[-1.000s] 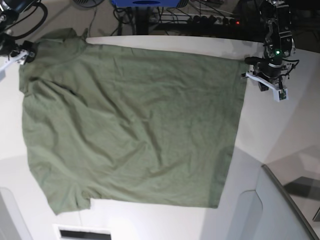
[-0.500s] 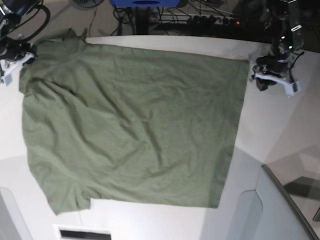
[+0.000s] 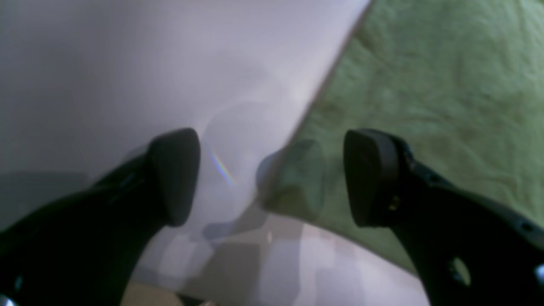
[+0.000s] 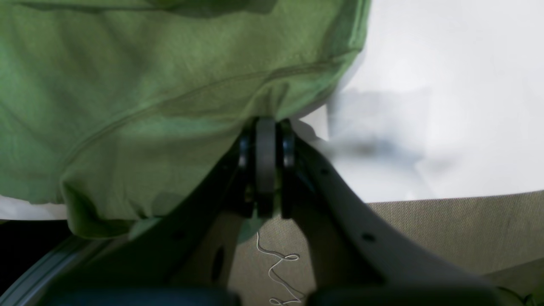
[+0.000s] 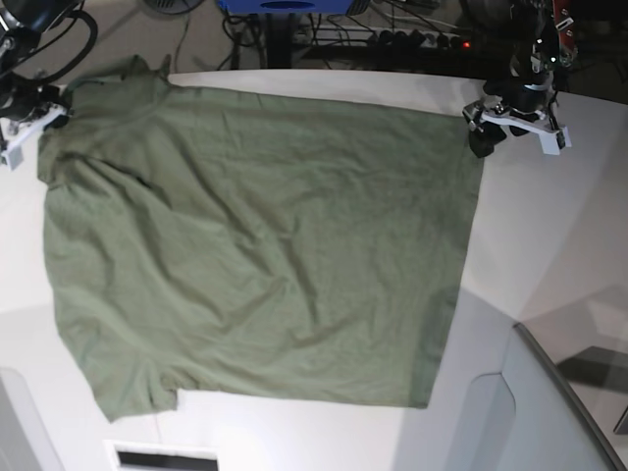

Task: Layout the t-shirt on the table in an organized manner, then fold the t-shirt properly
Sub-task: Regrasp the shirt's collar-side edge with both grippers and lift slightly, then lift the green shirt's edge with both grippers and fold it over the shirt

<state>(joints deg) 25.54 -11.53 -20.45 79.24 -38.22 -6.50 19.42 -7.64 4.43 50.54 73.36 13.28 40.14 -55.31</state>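
The t-shirt (image 5: 255, 255) lies spread on the table (image 5: 549, 235), unfolded; the right claw (image 4: 267, 127) pinches its edge while the left claw (image 3: 272, 176) hangs spread.

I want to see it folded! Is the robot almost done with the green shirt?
Not nearly. Done: the t-shirt lies spread mostly flat on the table, though wrinkly. In hand: the right gripper is shut on the t-shirt's edge at one corner, while the left gripper stands open over the shirt's opposite edge, holding nothing. Left: smoothing it out and every fold; none shows yet.
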